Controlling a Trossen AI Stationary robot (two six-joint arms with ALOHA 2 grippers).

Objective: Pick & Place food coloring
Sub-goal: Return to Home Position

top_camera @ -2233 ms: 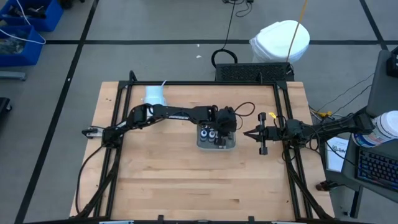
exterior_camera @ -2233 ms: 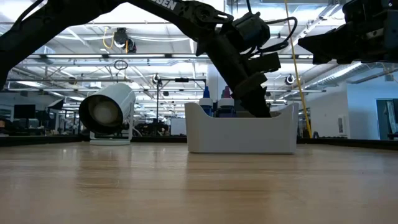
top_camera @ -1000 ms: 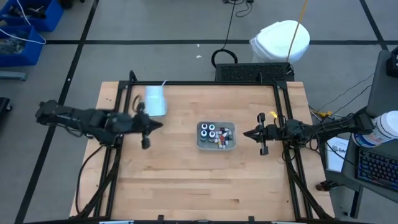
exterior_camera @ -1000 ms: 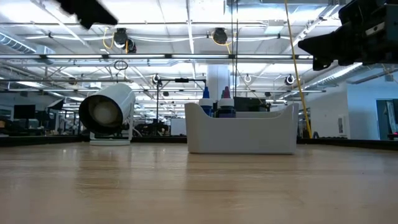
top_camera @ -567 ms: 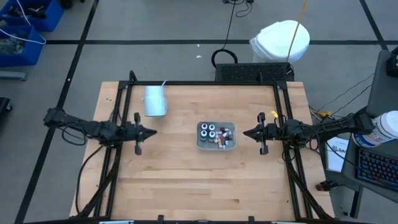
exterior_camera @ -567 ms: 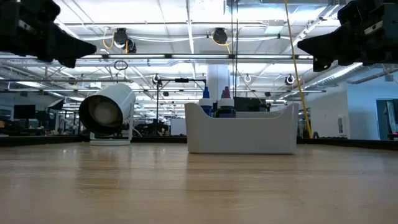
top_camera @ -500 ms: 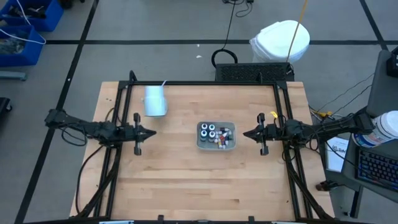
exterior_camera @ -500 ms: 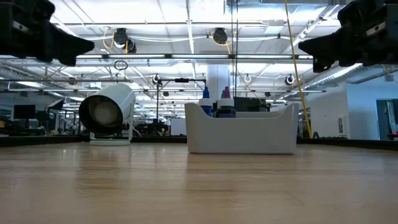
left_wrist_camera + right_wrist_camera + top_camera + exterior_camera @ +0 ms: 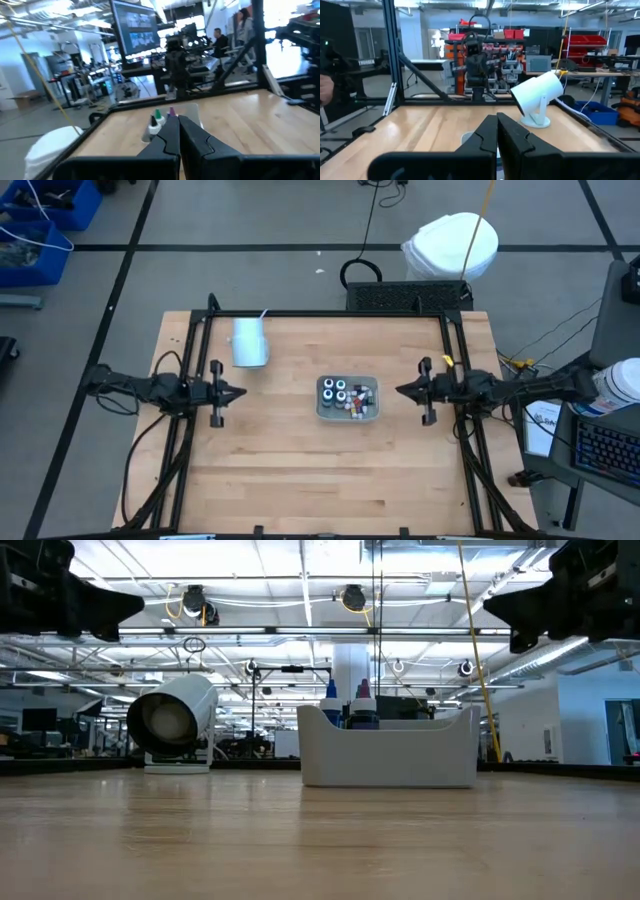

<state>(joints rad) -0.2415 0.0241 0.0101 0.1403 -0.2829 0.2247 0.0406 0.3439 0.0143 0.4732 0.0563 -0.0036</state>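
Wooden desk [image 9: 320, 470] carries the tray [image 9: 348, 418] at frame centre, food coloring [image 9: 340, 392] inside; my left claw [image 9: 242, 392] at mid-left and right claw [image 9: 399, 390] at mid-right both hang clenched, apart from it.

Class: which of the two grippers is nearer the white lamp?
The left gripper, jaws shut, over the table's left side: the white lamp sits close by it, whereas the right gripper waits across the grey tray.

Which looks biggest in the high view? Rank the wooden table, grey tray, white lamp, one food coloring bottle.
1. light wooden table
2. grey rectangular tray
3. white lamp
4. dark white-topped food coloring bottle
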